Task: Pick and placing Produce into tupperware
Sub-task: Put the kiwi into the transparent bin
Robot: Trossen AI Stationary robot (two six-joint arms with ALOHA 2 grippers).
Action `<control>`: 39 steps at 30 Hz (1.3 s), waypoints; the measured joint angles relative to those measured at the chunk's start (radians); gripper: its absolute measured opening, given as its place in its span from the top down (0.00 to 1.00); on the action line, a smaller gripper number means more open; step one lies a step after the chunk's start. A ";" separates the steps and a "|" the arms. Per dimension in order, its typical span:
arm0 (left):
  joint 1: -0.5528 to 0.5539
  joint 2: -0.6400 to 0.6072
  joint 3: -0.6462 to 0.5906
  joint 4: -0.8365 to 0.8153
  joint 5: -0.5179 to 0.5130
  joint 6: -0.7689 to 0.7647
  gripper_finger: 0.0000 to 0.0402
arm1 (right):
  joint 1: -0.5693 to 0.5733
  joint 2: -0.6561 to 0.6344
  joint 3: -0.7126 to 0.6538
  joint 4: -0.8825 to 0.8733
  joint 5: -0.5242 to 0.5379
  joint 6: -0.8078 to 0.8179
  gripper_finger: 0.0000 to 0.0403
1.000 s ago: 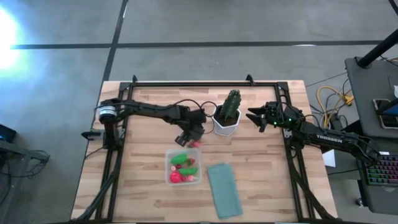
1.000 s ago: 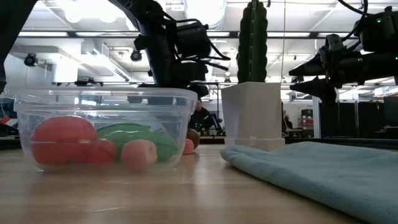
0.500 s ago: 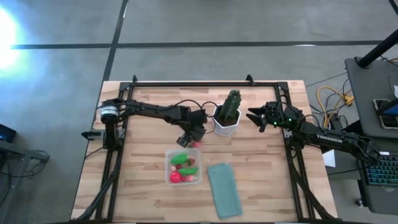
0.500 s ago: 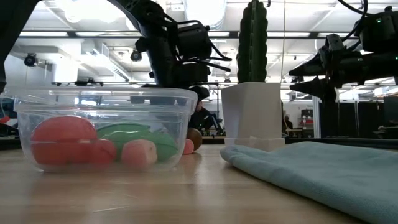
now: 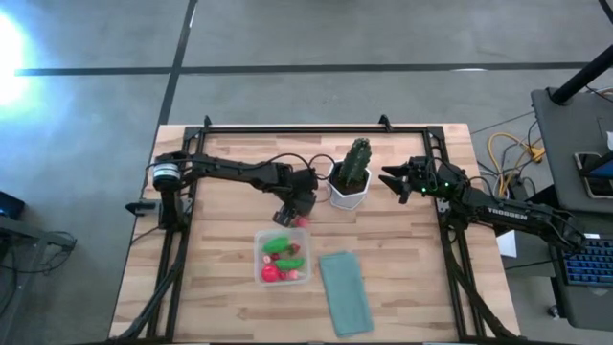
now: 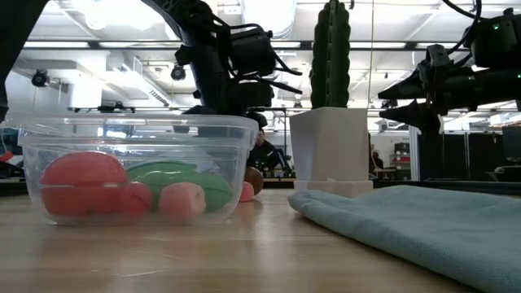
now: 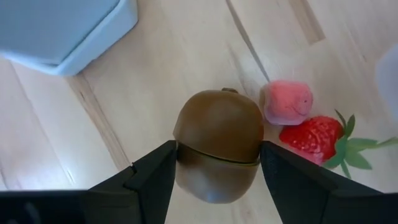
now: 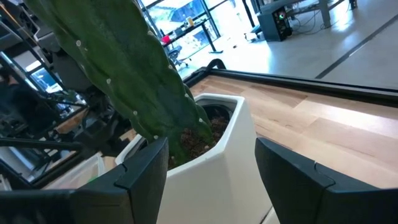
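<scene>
Left gripper around the brown fruit, most produce already packed.

The left gripper (image 7: 214, 171) has its fingers spread on both sides of the brown round fruit (image 7: 217, 152), touching or nearly so, on the table beside the white pot (image 5: 347, 195). A pink piece (image 7: 286, 101) and a strawberry (image 7: 314, 140) lie just beside it, not yet packed. The tupperware (image 5: 283, 257) nearby already holds several pieces. The right gripper (image 5: 391, 179) waits open beyond the pot.

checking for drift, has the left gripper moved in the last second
No, not from its spot. In the high view the left gripper sits in the same place as before, part open around the brown fruit.
</scene>
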 joint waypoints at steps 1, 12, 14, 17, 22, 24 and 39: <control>0.000 -0.001 0.000 0.000 0.000 -0.016 0.47 | 0.000 0.000 0.000 0.000 0.000 0.000 0.42; -0.019 -0.005 0.014 0.002 -0.221 0.022 0.47 | 0.000 0.000 0.000 0.000 0.000 0.000 0.42; -0.021 -0.014 0.028 0.001 -0.243 0.017 0.47 | 0.000 0.000 0.000 0.000 0.000 0.000 0.42; -0.021 -0.040 0.042 0.003 -0.195 -0.012 0.47 | 0.000 0.000 0.000 0.000 0.000 0.000 0.42; -0.019 -0.066 0.034 0.039 -0.162 -0.056 0.47 | 0.000 -0.001 0.000 0.000 0.000 0.000 0.42; -0.019 -0.066 0.027 0.036 -0.157 -0.057 0.47 | 0.000 0.000 0.000 0.000 0.000 0.000 0.42; 0.055 -0.060 0.020 0.107 -0.415 -0.077 0.46 | 0.000 0.000 0.000 0.000 0.000 0.000 0.42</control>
